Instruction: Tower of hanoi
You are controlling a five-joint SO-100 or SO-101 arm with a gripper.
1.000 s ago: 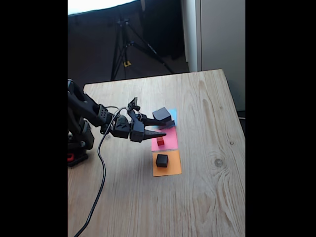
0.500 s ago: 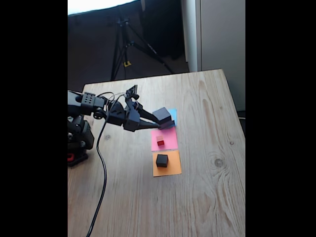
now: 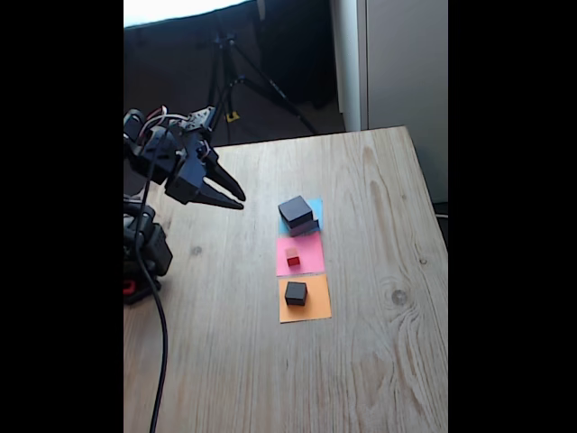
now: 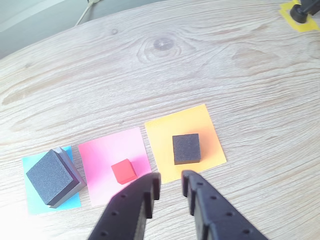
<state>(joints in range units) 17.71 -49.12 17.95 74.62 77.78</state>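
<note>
A black slab (image 3: 295,210) (image 4: 49,176) lies askew on a grey slab (image 3: 306,225) (image 4: 75,174), both on the blue paper square (image 3: 315,209) (image 4: 30,206). The tiny red cube (image 3: 293,259) (image 4: 123,171) sits on the pink square (image 4: 107,150). On the orange square (image 4: 205,125) rests the small black cube (image 3: 296,293) (image 4: 186,148). My gripper (image 3: 235,198) (image 4: 170,180) hangs raised over the table's left part in the fixed view, well away from the blocks. Its fingers stand a little apart with nothing between them.
The arm's base (image 3: 144,262) and a black cable (image 3: 162,343) occupy the table's left edge in the fixed view. A tripod (image 3: 225,81) stands behind the table. Yellow tape under a black foot (image 4: 300,12) shows at the wrist view's top right.
The gripper has pulled back from the stack on the blue square, moving up and to the left. The blocks have stayed on their squares.
</note>
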